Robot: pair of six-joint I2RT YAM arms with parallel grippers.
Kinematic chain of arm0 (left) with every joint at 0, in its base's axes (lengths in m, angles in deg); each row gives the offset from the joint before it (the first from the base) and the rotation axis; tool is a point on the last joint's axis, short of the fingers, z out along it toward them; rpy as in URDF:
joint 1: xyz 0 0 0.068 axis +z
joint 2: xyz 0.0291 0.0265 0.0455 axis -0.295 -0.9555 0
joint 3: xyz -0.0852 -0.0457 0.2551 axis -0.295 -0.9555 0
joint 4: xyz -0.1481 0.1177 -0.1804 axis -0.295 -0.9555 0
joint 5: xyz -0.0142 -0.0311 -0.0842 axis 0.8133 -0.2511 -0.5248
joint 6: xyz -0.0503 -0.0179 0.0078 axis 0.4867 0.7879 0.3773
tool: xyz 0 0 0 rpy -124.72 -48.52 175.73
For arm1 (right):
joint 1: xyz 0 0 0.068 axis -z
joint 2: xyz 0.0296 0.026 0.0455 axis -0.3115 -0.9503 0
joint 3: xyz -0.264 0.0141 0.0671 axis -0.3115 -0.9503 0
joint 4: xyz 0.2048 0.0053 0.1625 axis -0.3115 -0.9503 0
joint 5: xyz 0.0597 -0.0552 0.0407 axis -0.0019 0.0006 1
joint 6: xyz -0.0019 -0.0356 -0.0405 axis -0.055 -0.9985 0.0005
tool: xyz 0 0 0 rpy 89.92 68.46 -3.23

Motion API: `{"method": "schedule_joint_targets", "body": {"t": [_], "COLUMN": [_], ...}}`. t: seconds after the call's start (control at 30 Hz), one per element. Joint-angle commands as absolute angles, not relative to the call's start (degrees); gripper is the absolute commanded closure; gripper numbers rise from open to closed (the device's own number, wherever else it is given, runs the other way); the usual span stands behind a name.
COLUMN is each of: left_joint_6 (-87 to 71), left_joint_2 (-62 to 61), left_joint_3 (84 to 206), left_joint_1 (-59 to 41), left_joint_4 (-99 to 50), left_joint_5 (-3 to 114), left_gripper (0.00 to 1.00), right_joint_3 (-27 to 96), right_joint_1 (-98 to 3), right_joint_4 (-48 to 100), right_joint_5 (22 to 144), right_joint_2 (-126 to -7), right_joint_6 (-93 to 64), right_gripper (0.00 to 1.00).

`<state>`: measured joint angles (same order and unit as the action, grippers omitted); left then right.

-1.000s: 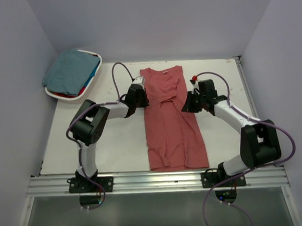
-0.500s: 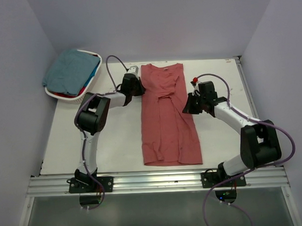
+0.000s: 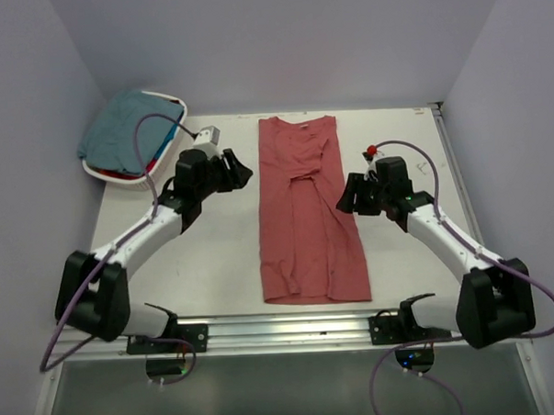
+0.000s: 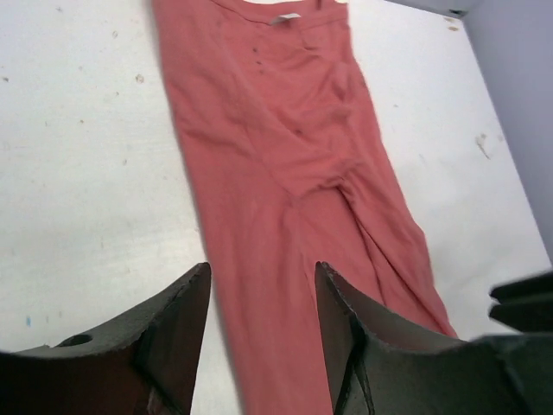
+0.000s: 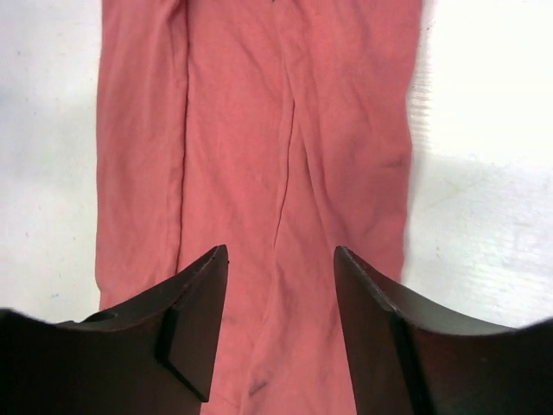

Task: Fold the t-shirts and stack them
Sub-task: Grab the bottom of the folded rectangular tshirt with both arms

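Brick-red t-shirt (image 3: 309,211) is laid flat mid-tabletop (image 3: 196,257), collar twd the far edge, hem twd the near edge. Both sides are already folded in, so a long narrow strip is shown, w/ a bunched crease approx. halfway up on its right side.

Left fingers (image 4: 177,328) are held apart & empty, just off the strip's left edge near the collar end. Right fingers (image 5: 194,320) are likewise spread w/ nothing gripped, at the strip's right edge around mid-length. The strip is set btwn the two arms, prob. so that each edge can be reached by one arm. A lengthwise fold, hem to collar, is judged the step in hand.

White oval basket (image 3: 133,177) is parked at the far-left corner, well apart from the strip, prob. to keep the folding area free. A muted teal t-shirt (image 3: 127,131) is heaped on top inside it, w/ bits of bright blue cloth (image 3: 167,146) seen beneath at the rim. These are taken as unfolded; stacking is judged not yet begun.
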<state>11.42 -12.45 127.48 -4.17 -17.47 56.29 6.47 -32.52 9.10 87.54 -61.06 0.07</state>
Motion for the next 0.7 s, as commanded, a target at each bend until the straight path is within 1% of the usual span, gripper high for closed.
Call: {"method": "schedule_joint_targets", "body": {"t": [0.0,0.07,0.13,0.2,0.27,0.33,0.47,0.57,0.67], "left_joint_6": [12.61,13.66,15.76,20.24,23.66,24.73,27.11,27.20,27.46], "left_joint_2": [-0.60,3.62,8.38,11.46,12.87,14.01,14.98,13.76,12.35], "left_joint_3": [118.37,114.67,110.47,107.20,103.24,100.87,97.52,97.26,96.91], "left_joint_1": [-5.86,-9.55,-13.84,-16.41,-19.83,-22.47,-24.59,-26.17,-27.14], "left_joint_4": [-30.51,-35.03,-39.35,-39.45,-39.01,-39.62,-38.57,-39.53,-39.36], "left_joint_5": [52.26,52.18,51.04,47.35,45.94,45.93,44.44,44.35,44.44], "left_gripper": [0.43,0.40,0.39,0.39,0.39,0.39,0.39,0.39,0.39], "right_joint_3": [4.54,2.96,0.69,-1.43,-4.94,-7.05,-9.61,-11.80,-13.12], "right_joint_1": [-32.74,-32.83,-32.91,-32.91,-32.91,-33.44,-33.79,-34.14,-34.49], "right_joint_4": [4.45,1.54,-2.24,-4.61,-5.85,-8.13,-11.56,-13.14,-15.60], "right_joint_5": [85.38,84.50,84.85,86.60,89.06,88.55,88.89,90.21,88.81], "right_joint_2": [-52.97,-50.32,-47.25,-45.48,-43.02,-41.44,-38.45,-37.91,-36.69], "right_joint_6": [1.25,1.25,2.38,4.49,7.83,9.59,11.62,13.73,14.78], "right_gripper": [0.43,0.31,0.31,0.39,0.43,0.42,0.40,0.42,0.43]}}
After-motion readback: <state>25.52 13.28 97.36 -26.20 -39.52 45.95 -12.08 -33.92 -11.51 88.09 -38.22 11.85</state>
